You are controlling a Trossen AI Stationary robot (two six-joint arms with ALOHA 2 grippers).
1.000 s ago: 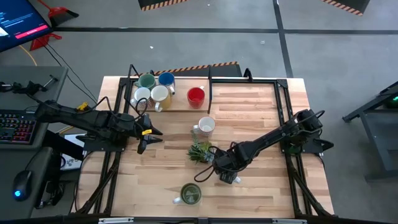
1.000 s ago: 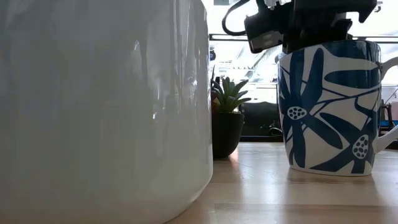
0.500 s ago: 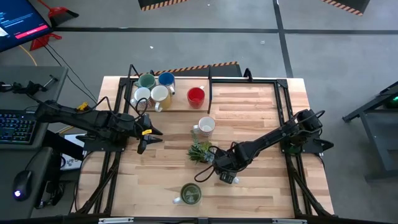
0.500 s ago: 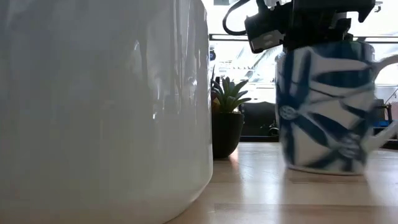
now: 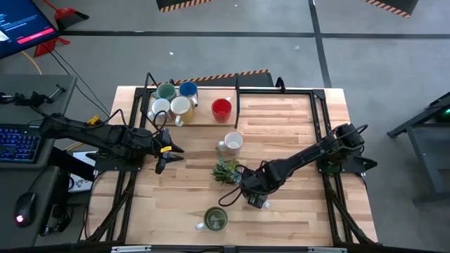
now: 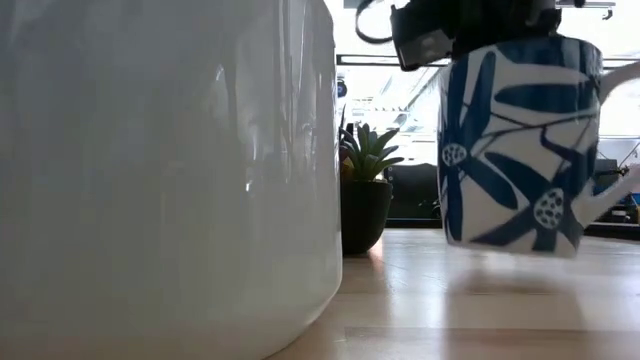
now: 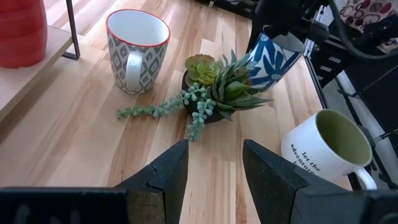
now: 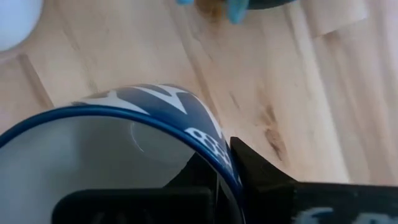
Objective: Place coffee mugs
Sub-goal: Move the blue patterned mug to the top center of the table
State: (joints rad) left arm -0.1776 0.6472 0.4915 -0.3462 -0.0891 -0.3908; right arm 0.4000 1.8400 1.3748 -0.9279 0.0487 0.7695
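Change: the blue-flowered mug stood flat on the bench a second ago; it now hangs tilted, its base clear of the wood.
Right gripper: clenched on that mug's rim, one finger inside, one outside, near the bench's middle, just beside the plant.
Left gripper: jaws released, holding nothing, by the bench's left edge, aimed at the plant.
Other mugs: patterned mug behind the plant; green-lined mug near the front edge; red mug and four more on the raised board at the back-left.
Open room: the bench's right half and front-left corner are bare wood.
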